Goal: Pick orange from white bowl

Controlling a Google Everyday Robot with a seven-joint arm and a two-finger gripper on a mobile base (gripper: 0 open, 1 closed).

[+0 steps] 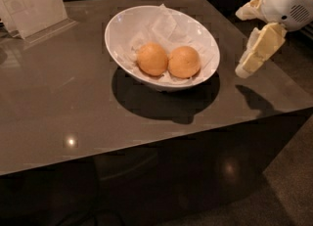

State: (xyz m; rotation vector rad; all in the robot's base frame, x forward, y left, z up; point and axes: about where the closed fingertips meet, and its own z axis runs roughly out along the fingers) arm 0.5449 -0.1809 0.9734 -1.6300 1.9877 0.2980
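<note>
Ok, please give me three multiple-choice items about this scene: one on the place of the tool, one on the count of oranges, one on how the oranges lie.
1. Where is the tool relative to the white bowl?
A. inside it
B. in the air beside it, at the picture's right
C. under it

2. How many oranges lie in the bowl?
A. one
B. two
C. three

3. How do the oranges lie?
A. side by side, touching, on crumpled paper
B. at opposite rims
C. stacked

Answers: 1 B, it hangs above the table, clear of the rim. 2 B, a left orange and a right orange. 3 A, their sides meet.
</note>
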